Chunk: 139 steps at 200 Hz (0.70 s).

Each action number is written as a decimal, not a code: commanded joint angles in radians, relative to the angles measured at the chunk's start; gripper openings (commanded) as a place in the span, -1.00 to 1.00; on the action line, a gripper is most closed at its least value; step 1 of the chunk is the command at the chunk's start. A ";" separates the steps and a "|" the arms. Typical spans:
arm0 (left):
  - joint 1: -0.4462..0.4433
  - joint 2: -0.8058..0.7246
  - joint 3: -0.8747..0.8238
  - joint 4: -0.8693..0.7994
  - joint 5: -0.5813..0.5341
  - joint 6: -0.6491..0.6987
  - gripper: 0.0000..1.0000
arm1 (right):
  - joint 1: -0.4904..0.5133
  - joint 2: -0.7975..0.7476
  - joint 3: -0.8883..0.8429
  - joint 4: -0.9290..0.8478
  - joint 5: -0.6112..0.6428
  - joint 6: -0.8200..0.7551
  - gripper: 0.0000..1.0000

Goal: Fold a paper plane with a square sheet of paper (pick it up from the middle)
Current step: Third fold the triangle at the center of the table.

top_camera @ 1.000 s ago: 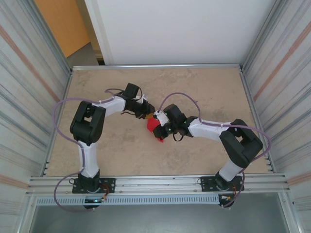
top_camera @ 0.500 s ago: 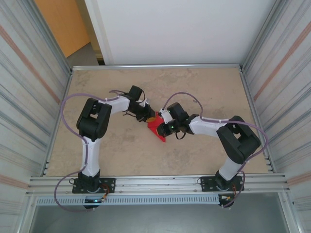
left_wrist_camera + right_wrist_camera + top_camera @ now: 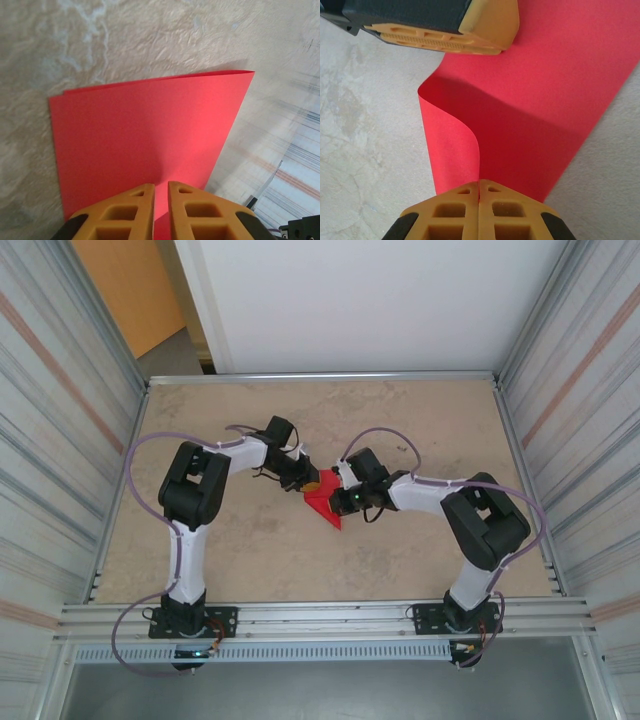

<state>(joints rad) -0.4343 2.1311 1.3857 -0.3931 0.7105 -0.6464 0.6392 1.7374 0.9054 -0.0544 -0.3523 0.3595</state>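
Arms reach in from the near edge of the table (image 3: 420,420) and meet around its middle, where the square sheet of paper (image 3: 324,506) lies between the two wrists, nowhere near a plane yet. The right gripper (image 3: 333,491) has its fingers pressed flat together on one edge of the red sheet, and that edge curls up off the table into the pinch while the rest lies flat. Just beyond it, the left gripper (image 3: 308,480) sits over the opposite side. Its fingers (image 3: 141,196) are almost together, with a thin slit between them and red showing in it; whether they have bitten on the paper I cannot tell. From the left wrist, two layers show along the sheet's far edge, so it looks already doubled once. This looks like an early fold, with one layer being raised while the other side is steadied. The next move probably calls for the right arm to carry its edge across in a low arc, line it up squarely, and press the crease down without dragging the thin sheet.
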 commanded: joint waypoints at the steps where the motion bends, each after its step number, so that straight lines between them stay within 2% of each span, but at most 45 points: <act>1: -0.007 0.046 0.006 -0.054 -0.016 0.026 -0.71 | -0.005 0.025 0.033 -0.019 -0.001 0.017 -0.92; 79: -0.009 0.042 0.003 -0.047 -0.016 0.023 -0.74 | -0.004 0.052 0.053 -0.068 -0.014 0.012 -0.91; 139: -0.009 0.042 0.005 -0.045 -0.017 0.018 -0.68 | -0.004 0.080 0.079 -0.107 0.011 0.015 -0.88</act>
<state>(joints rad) -0.4343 2.1326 1.3872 -0.3931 0.7136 -0.6418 0.6392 1.7939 0.9524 -0.1226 -0.3592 0.3595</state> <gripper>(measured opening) 0.157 0.064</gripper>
